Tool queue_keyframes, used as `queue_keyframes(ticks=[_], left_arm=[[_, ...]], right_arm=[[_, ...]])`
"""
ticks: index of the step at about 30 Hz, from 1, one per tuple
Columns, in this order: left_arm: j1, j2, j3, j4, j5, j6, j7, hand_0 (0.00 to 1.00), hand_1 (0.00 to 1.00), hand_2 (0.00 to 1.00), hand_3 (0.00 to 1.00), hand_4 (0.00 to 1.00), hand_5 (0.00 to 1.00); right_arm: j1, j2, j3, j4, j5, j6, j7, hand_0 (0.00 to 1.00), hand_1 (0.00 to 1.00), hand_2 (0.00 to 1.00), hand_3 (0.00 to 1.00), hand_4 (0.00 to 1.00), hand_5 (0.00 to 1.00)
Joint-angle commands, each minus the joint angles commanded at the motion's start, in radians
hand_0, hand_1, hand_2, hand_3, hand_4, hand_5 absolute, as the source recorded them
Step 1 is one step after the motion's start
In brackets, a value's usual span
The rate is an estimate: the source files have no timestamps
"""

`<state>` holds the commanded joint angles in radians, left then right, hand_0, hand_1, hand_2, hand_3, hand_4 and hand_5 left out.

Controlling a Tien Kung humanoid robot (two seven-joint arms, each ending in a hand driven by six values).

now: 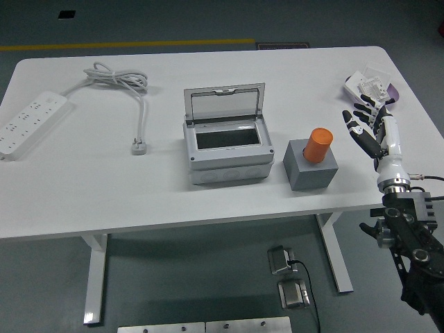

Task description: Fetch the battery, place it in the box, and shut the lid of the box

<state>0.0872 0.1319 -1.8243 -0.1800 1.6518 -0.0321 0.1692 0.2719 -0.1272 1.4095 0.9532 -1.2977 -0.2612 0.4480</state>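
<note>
Battery (320, 144): orange cylinder, standing tilted in a grey block holder (311, 166), right of centre in the frame.
Box (227, 150): grey, at centre, just left of the holder; its clear lid (224, 101) stands raised at the back, and the inside looks dark.
Right hand (369, 127): at the right edge, over the white surface (139, 194), fingers spread and grasping nothing, apart from the battery.
Power strip (31, 122): white, far left, its cable (125, 87) looping to a plug (139, 146).
Small packet (371, 88): upper right, behind the hand.
</note>
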Motion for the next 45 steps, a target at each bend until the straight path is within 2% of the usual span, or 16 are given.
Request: queue_keyframes(ticks=[8, 10, 16, 33, 39, 40, 45], left_arm=[[-0.002, -0.002, 0.011, 0.0, 0.0, 0.0, -0.005, 0.641, 0.67, 0.676, 0.689, 0.704, 0.196], [-0.001, -0.004, 0.014, 0.0, -0.002, 0.0, -0.004, 0.641, 0.67, 0.676, 0.688, 0.704, 0.196], [0.002, -0.009, 0.019, 0.0, -0.004, 0.0, 0.001, 0.64, 0.67, 0.677, 0.688, 0.705, 0.197], [0.0, -0.017, 0.019, 0.0, -0.006, -0.003, -0.001, 0.64, 0.67, 0.677, 0.687, 0.706, 0.199], [0.0, -0.02, 0.02, 0.0, -0.007, -0.004, -0.002, 0.64, 0.67, 0.677, 0.688, 0.705, 0.197], [0.001, -0.021, 0.021, 0.0, -0.008, -0.004, -0.002, 0.64, 0.67, 0.678, 0.689, 0.704, 0.196], [0.002, -0.022, 0.024, 0.0, -0.01, -0.005, -0.002, 0.64, 0.67, 0.678, 0.689, 0.704, 0.196]], right_arm=[[0.037, 0.019, -0.004, -0.042, -0.015, -0.012, 0.013, 0.789, 0.742, 0.749, 0.84, 0.836, 0.388], [0.042, 0.022, -0.01, -0.04, -0.018, -0.011, 0.012, 0.791, 0.742, 0.752, 0.864, 0.861, 0.419], [0.036, 0.027, -0.04, -0.019, -0.022, -0.005, 0.007, 0.794, 0.743, 0.759, 0.886, 0.863, 0.418], [0.012, 0.033, -0.122, -0.028, -0.031, 0.016, 0.001, 0.797, 0.744, 0.764, 0.882, 0.884, 0.43], [0.001, 0.035, -0.136, -0.025, -0.037, 0.024, -0.001, 0.786, 0.745, 0.759, 0.879, 0.88, 0.432], [0.0, 0.035, -0.137, -0.024, -0.038, 0.025, -0.001, 0.748, 0.745, 0.754, 0.877, 0.886, 0.421], [-0.008, 0.035, -0.145, -0.013, -0.044, 0.025, -0.004, 0.748, 0.745, 0.754, 0.877, 0.886, 0.421]])
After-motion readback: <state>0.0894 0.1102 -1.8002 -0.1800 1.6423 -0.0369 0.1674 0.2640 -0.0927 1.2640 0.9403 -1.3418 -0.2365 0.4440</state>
